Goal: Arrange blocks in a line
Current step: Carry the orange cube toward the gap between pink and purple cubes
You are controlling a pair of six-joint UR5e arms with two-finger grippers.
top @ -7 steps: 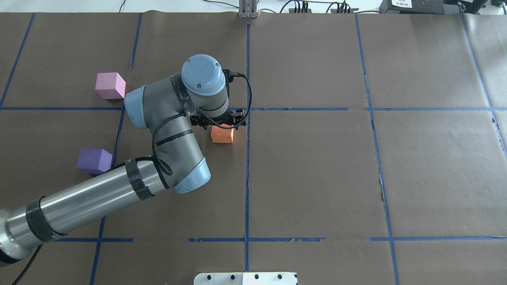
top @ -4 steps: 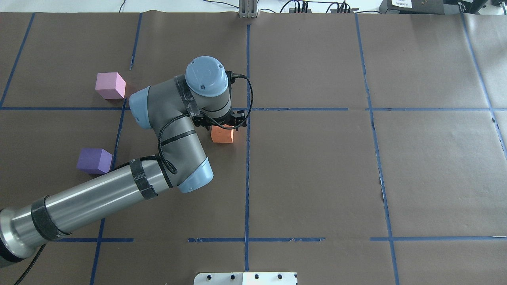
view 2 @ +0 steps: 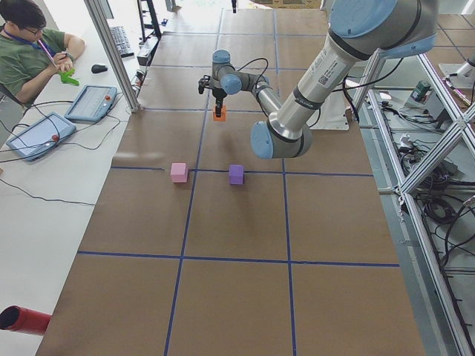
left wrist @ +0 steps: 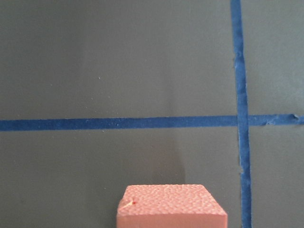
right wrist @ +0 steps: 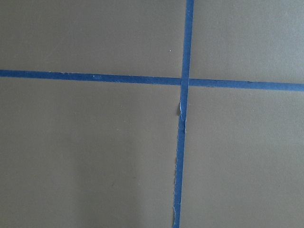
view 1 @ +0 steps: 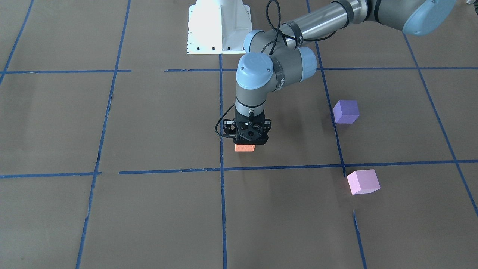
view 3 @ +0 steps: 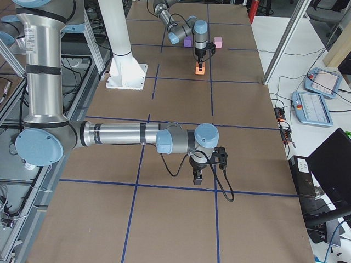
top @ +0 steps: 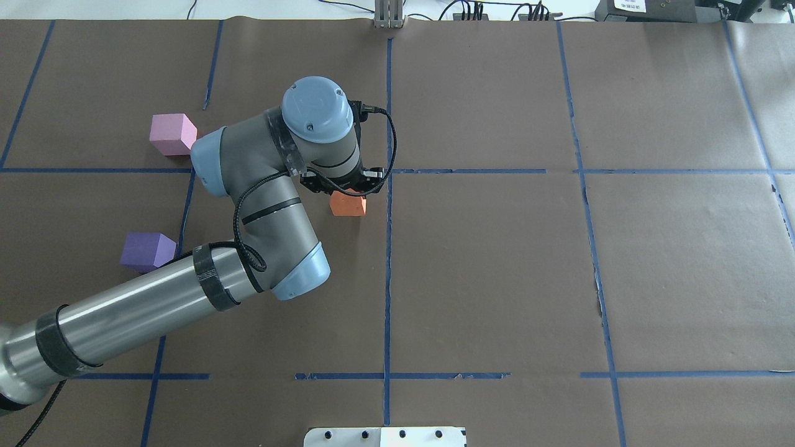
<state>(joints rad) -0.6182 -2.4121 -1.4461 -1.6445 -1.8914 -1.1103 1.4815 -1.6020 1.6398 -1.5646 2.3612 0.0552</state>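
My left gripper (top: 345,192) points straight down and is shut on the orange block (top: 348,205) close to a blue tape cross near the table's middle. The block also shows under the gripper in the front view (view 1: 245,148) and at the bottom edge of the left wrist view (left wrist: 171,206). The violet-purple block (top: 148,251) and the light pink block (top: 172,133) sit apart on the robot's left side of the table. My right gripper (view 3: 197,176) shows only in the exterior right view, well above the table. I cannot tell whether it is open or shut.
Blue tape lines (top: 387,279) divide the brown paper table cover into squares. The white robot base plate (view 1: 218,28) stands at the robot's edge. An operator (view 2: 30,52) sits by tablets beyond the far edge.
The left wrist rose or shifted a little away from the robot, and the orange block moved with it. The purple and pink blocks have not moved.
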